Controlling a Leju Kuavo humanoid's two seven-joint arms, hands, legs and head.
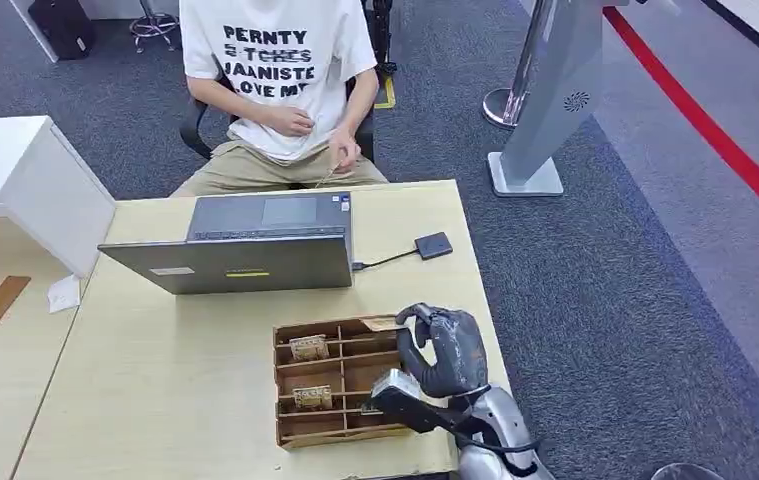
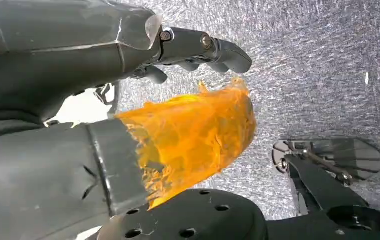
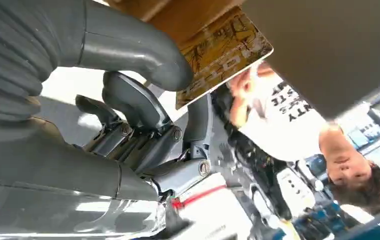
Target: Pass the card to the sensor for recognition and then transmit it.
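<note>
A brown compartment tray (image 1: 278,385) lies near the table's front edge, with two cards (image 1: 309,347) standing in its slots. My right hand (image 1: 442,350) is at the tray's far right corner. Its thumb and fingers pinch a yellow-printed card (image 1: 382,324) there. In the right wrist view the thumb presses on the card's (image 3: 223,52) face while the fingers (image 3: 132,100) curl under its edge. The sensor (image 1: 434,245), a small black square, lies on the table beyond the tray, cabled to the laptop. My left hand (image 2: 127,100) hangs over the carpet, fingers apart and holding nothing, its thumb wrapped in orange tape.
An open grey laptop (image 1: 245,262) stands behind the tray. A person (image 1: 275,70) in a white T-shirt sits across the table. A white box (image 1: 25,180) stands at the far left and a grey kiosk stand (image 1: 545,110) on the carpet to the right.
</note>
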